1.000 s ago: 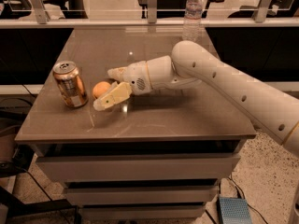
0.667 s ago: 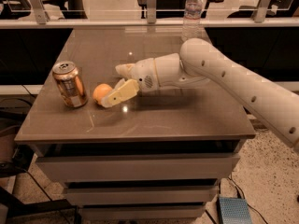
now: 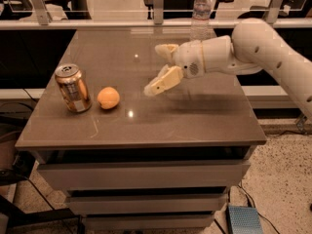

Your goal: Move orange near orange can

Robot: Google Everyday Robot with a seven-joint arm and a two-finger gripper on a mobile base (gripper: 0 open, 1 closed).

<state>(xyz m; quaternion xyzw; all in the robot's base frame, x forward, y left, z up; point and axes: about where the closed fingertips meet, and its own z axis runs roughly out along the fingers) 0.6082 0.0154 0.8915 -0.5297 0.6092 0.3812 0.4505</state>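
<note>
The orange is a small round yellow-orange fruit resting on the brown table top. It sits just right of the orange can, an upright orange-copper drink can with a silver top, with a small gap between them. My gripper is open and empty. It hovers above the table to the right of the orange, clear of it, with one finger pointing down-left and the other higher behind it.
A clear plastic water bottle stands at the table's far edge behind my arm. The table has drawers below. Chairs and railings stand behind it. A small blue box lies on the floor at the lower right.
My gripper has pulled back up and to the right. The orange stays on the table beside the can.
</note>
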